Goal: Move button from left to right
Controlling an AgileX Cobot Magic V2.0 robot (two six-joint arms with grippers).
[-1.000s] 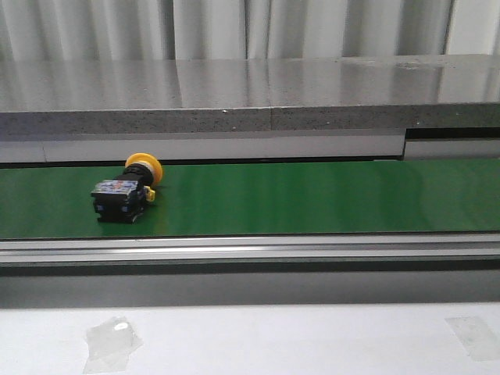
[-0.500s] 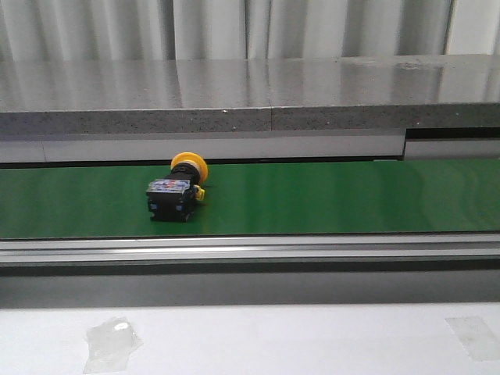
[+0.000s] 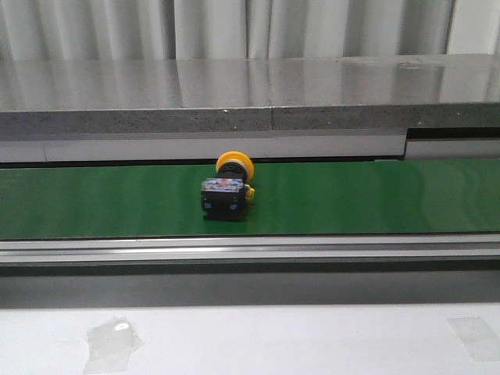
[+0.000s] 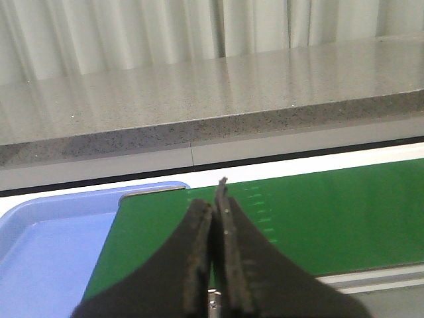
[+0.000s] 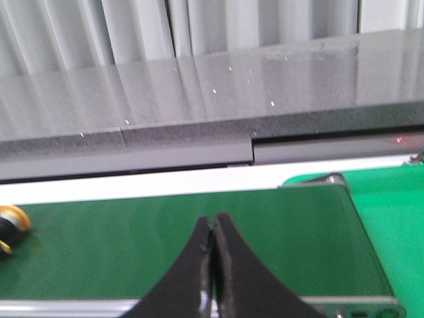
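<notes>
Half the trip looks left to me: the button (image 3: 227, 190) lies on its side near the middle of the green belt (image 3: 351, 199), untouched, with the left pincer (image 4: 215, 199) and right pincer (image 5: 212, 232) both closed on nothing.

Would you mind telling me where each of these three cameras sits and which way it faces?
Front view: faces forward over the green belt, button lying mid-belt; no arm shows.
Left wrist view: on the left arm, over the belt's end by a blue tray; left gripper shut.
Right wrist view: on the right arm, over the belt's other end; right gripper shut.
Front and right wrist views share the button.
</notes>
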